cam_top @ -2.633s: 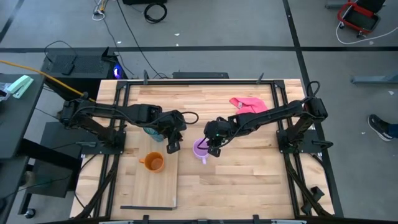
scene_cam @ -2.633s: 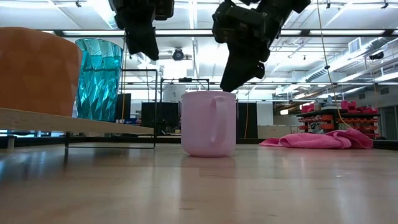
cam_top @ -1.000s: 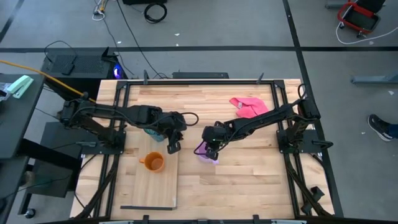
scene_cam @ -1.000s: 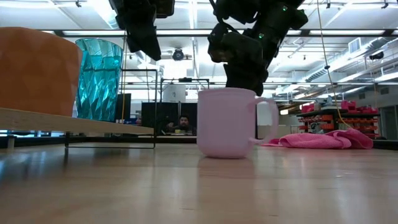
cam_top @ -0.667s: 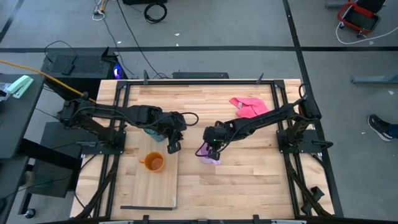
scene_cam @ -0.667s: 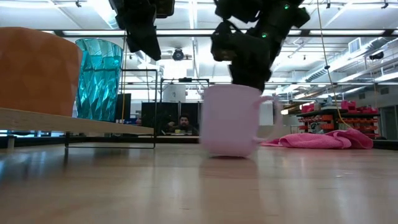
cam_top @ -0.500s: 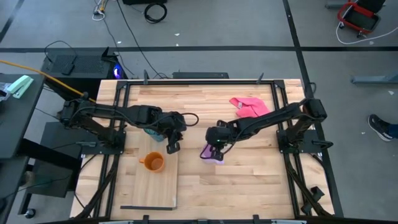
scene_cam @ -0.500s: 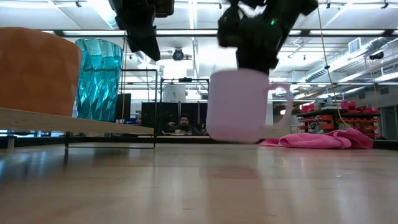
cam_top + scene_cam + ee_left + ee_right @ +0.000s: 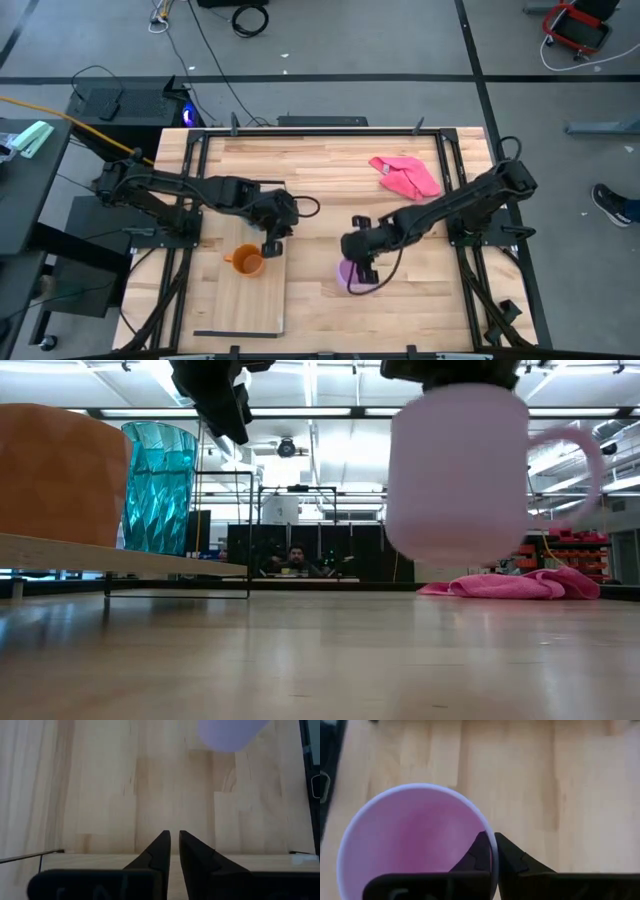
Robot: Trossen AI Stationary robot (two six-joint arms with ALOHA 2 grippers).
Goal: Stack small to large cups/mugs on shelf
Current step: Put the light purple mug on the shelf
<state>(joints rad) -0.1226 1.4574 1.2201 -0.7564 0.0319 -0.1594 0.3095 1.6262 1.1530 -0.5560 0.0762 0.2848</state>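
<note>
The lilac mug [image 9: 352,277] [image 9: 458,470] hangs above the table's near middle, with my right gripper [image 9: 491,836] [image 9: 362,262] shut on it. The orange mug [image 9: 247,262] [image 9: 58,472] and the teal tumbler [image 9: 158,485] stand on their bases on the pale wood shelf [image 9: 250,305] [image 9: 120,555] at the left. My left gripper [image 9: 173,834] [image 9: 272,246] hovers over the shelf beside the orange mug, its fingers nearly together with nothing between them. My left arm hides the tumbler in the high view. My right gripper pinches the mug's wall at the rim [image 9: 492,851], one finger inside the mug and one outside. The fingers slant down from above. The mug hangs upright and clear of the table, its handle [image 9: 585,460] sticking out to one side.
A pink cloth [image 9: 405,176] [image 9: 520,584] lies at the far right of the table. Black frame rails run along the table's edges [image 9: 455,180]. Bare wood lies between the shelf and the lifted mug. A person sits in the room behind [image 9: 295,557].
My right gripper has risen and gone toward the table's near edge and a little right, carrying the lilac mug. The mug stood on the table a second ago and now hangs clear of it, still upright.
</note>
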